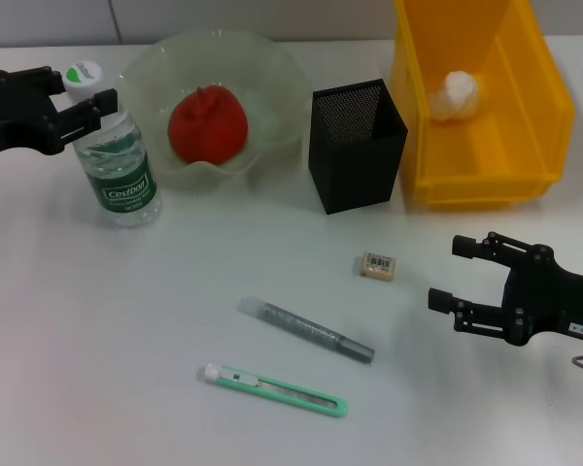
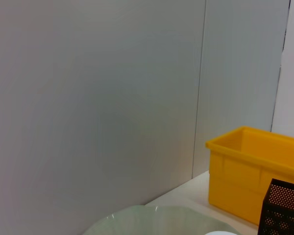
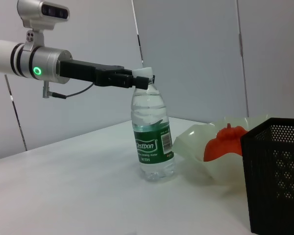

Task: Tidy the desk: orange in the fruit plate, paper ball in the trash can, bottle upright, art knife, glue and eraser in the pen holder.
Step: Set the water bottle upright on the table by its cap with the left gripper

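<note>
White desk, grey wall behind. Upper left of frame: bottle upright, left gripper closed on cap. Lower right: right gripper spread, eraser near. Advice: open left, then back it off level, w/o nudging bottle.

I am reading "Cestbon" in white letters on the green label of the bottle, which is standing upright on my worktop. The eraser is showing a small printed barcode, too fine for me to read.
</note>
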You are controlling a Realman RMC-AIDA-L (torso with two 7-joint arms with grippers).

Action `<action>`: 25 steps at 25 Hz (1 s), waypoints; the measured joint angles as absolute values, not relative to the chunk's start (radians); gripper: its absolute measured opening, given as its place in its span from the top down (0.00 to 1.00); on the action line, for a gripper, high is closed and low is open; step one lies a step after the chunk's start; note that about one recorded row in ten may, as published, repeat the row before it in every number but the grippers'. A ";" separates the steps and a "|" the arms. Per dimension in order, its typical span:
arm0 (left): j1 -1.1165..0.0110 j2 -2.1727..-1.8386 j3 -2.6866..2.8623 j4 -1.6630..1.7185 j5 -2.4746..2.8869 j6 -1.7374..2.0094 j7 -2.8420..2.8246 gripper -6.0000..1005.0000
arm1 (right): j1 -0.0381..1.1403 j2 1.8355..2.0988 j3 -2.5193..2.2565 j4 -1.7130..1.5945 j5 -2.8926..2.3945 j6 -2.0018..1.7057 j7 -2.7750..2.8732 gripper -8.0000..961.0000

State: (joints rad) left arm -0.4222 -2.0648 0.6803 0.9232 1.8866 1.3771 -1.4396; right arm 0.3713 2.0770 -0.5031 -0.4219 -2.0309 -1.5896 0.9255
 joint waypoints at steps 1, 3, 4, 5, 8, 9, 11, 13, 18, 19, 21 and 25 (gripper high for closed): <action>-0.422 -2.065 0.680 0.923 1.887 1.377 -1.440 0.48 | 0.371 2.077 -0.503 -0.422 -2.031 -1.590 0.925 0.16; -0.422 -2.065 0.680 0.923 1.887 1.377 -1.440 0.48 | 0.371 2.077 -0.503 -0.422 -2.031 -1.590 0.927 0.16; -0.423 -2.065 0.680 0.923 1.886 1.375 -1.439 0.48 | 0.371 2.077 -0.503 -0.422 -2.031 -1.590 0.927 0.16; -0.423 -2.065 0.680 0.923 1.886 1.375 -1.439 0.47 | 0.371 2.077 -0.503 -0.422 -2.031 -1.590 0.927 0.16; -0.423 -2.065 0.680 0.923 1.886 1.375 -1.439 0.47 | 0.371 2.077 -0.501 -0.424 -2.031 -1.592 0.927 0.16; -0.423 -2.065 0.680 0.923 1.886 1.375 -1.439 0.47 | 0.371 2.077 -0.501 -0.424 -2.031 -1.593 0.927 0.16; -0.423 -2.065 0.681 0.923 1.885 1.375 -1.438 0.47 | 0.371 2.077 -0.501 -0.425 -2.031 -1.594 0.928 0.16; -0.423 -2.065 0.681 0.923 1.885 1.375 -1.436 0.46 | 0.371 2.077 -0.502 -0.425 -2.031 -1.595 0.928 0.16; -0.423 -2.064 0.680 0.910 1.885 1.375 -1.428 0.45 | 0.371 2.076 -0.503 -0.425 -2.031 -1.595 0.930 0.16; -0.423 -2.064 0.680 0.910 1.885 1.375 -1.428 0.45 | 0.371 2.076 -0.503 -0.425 -2.031 -1.595 0.930 0.16; -0.423 -2.064 0.681 0.910 1.885 1.375 -1.428 0.45 | 0.371 2.075 -0.503 -0.425 -2.031 -1.595 0.930 0.16; -0.423 -2.064 0.683 0.910 1.885 1.376 -1.428 0.44 | 0.371 2.075 -0.503 -0.425 -2.031 -1.595 0.930 0.16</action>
